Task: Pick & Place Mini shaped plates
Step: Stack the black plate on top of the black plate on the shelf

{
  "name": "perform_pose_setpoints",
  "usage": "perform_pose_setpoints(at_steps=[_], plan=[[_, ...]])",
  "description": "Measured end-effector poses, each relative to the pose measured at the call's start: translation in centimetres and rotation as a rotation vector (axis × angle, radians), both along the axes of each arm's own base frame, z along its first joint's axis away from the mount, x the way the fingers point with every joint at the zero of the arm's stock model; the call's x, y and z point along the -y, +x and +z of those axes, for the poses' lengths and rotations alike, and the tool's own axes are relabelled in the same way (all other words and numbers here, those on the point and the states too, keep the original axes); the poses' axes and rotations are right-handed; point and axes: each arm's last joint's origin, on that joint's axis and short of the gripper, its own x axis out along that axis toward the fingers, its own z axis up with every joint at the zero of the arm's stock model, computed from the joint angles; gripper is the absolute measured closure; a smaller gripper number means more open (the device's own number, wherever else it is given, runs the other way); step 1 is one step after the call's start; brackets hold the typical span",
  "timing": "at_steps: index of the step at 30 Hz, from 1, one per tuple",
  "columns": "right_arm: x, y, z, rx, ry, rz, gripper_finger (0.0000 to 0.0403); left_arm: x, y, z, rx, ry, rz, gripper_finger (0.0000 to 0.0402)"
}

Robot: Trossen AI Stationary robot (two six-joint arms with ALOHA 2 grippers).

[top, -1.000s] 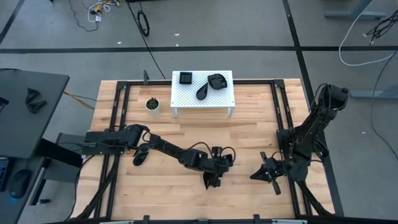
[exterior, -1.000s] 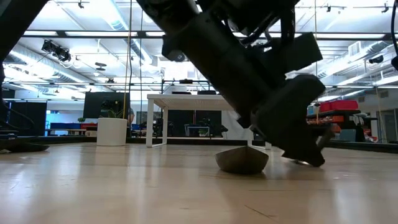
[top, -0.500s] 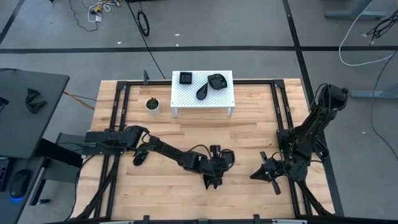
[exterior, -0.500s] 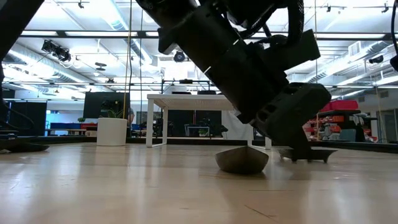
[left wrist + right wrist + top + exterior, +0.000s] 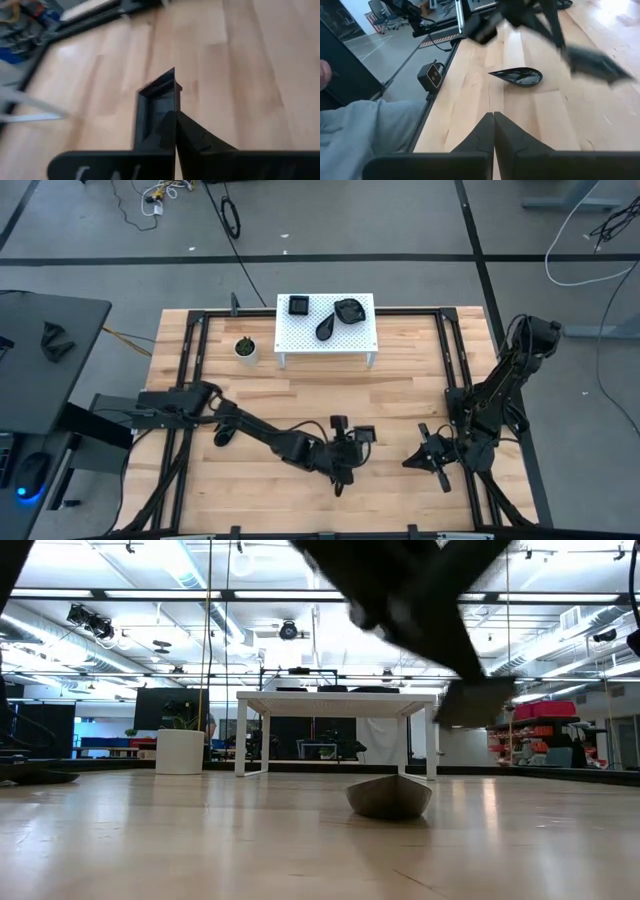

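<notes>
Left gripper (image 5: 175,117): fingers clamped on a square plate (image 5: 156,102), raised off the table (image 5: 400,395), blurred in low view. Right gripper (image 5: 493,120): closed, empty, near table's right edge. No writing legible.

We see a light wooden table (image 5: 400,395) edged by a black metal frame (image 5: 455,350), standing on a grey concrete floor (image 5: 350,220) crossed by dark seams. Loose cables (image 5: 232,215) lie on that floor. Beside the table sits a dark desk (image 5: 50,340). Looking level across the room, we find an open workshop ceiling hung with strip lights (image 5: 120,595), a white table (image 5: 335,700) further back, and red shelving (image 5: 545,720) to one side.
</notes>
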Motion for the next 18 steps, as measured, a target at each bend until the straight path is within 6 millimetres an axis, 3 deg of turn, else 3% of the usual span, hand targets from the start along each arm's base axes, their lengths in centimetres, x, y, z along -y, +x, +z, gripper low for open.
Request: perform_pose_setpoints(at_steps=[6,9,13,18], plan=[[0.0,0.0,0.0,-0.002,-0.004,0.0,0.0392,0.5,-3.1,4.9,-0.004,0.144,0.071,0.0399],[0.0,0.0,0.0,-0.001,-0.008,-0.001,0.0392,-0.6,-5.1,7.9,-0.033,0.202,0.112,0.0399],[0.4,0.3,0.0,0.027,-0.037,-0.067,0.0392,-4.6,-7.3,11.9,-0.09,0.232,0.173,0.04],[1.6,1.5,0.2,0.09,-0.127,-0.264,0.0392,-11.5,-8.8,15.0,-0.221,0.274,0.192,0.04]])
